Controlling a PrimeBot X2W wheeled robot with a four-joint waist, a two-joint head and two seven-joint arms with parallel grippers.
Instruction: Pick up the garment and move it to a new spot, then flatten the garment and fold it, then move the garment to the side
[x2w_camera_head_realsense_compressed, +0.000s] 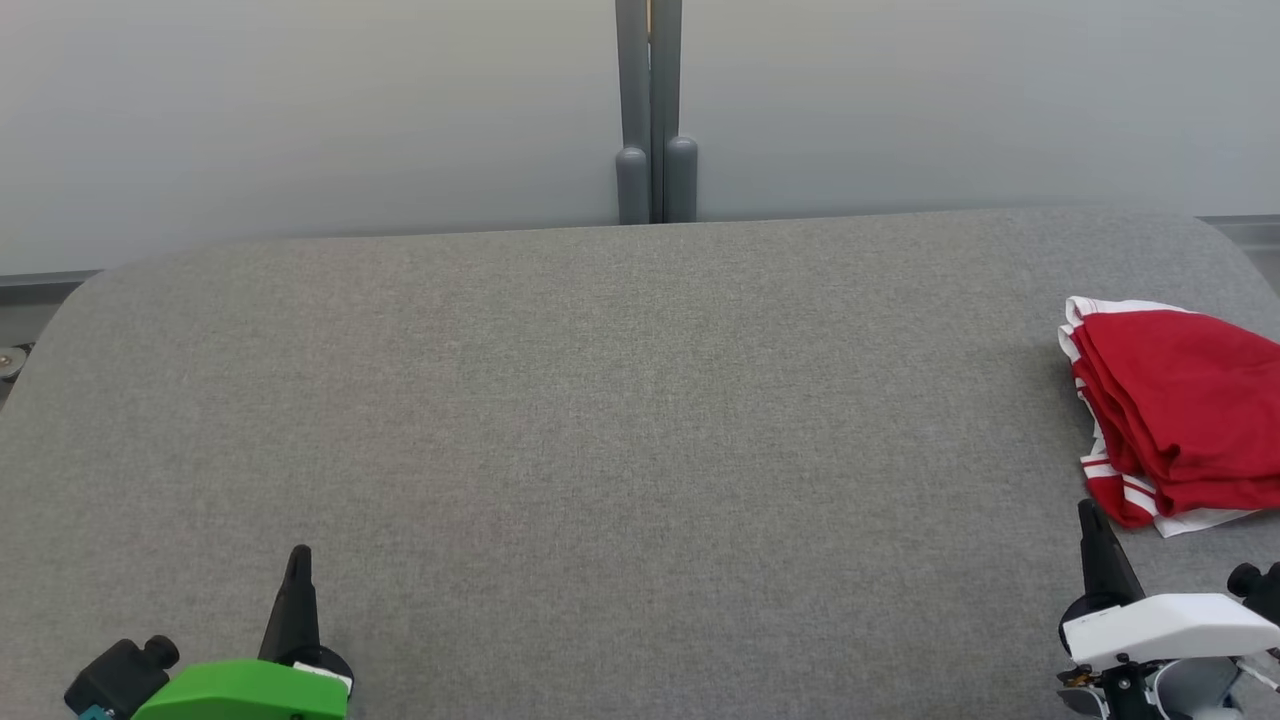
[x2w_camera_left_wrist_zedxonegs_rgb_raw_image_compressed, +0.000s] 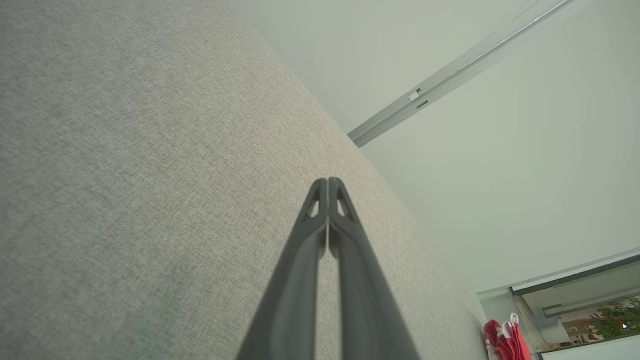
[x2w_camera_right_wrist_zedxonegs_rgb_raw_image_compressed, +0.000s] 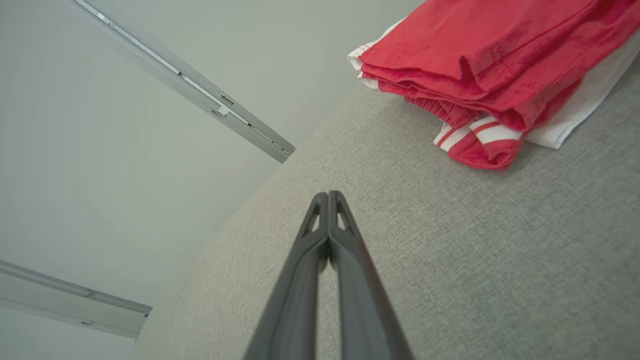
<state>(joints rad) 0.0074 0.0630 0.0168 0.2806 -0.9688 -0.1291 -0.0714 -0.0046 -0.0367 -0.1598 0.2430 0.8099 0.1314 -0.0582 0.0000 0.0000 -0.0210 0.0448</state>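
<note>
In the head view, a grey fabric-covered worktop (x2w_camera_head_realsense_compressed: 600, 400) spreads across the frame, with a pale wall (x2w_camera_head_realsense_compressed: 300, 110) and a grey post (x2w_camera_head_realsense_compressed: 650, 110) behind it. The garment (x2w_camera_head_realsense_compressed: 1180, 410), red with white stripes and white trim, lies folded in a stack at the worktop's right edge. The left hand (x2w_camera_head_realsense_compressed: 299, 560) sits at the lower left, its dark fingers pressed together and pointing up, holding nothing and well apart from the garment. The right hand (x2w_camera_head_realsense_compressed: 1090, 512) sits at the lower right, also pinched together and empty, its tip just beside the garment's near corner.

In the left wrist view, the left hand (x2w_camera_left_wrist_zedxonegs_rgb_raw_image_compressed: 328, 183) is closed tip to tip above the bare worktop (x2w_camera_left_wrist_zedxonegs_rgb_raw_image_compressed: 125, 175). The garment (x2w_camera_left_wrist_zedxonegs_rgb_raw_image_compressed: 502, 340) shows small at the lower right, far along the worktop.

In the right wrist view, the right hand (x2w_camera_right_wrist_zedxonegs_rgb_raw_image_compressed: 328, 195) is closed tip to tip above the worktop (x2w_camera_right_wrist_zedxonegs_rgb_raw_image_compressed: 475, 250). The garment (x2w_camera_right_wrist_zedxonegs_rgb_raw_image_compressed: 475, 55) lies near, at the upper right, its folded layers stacked with a striped cuff sticking out.
</note>
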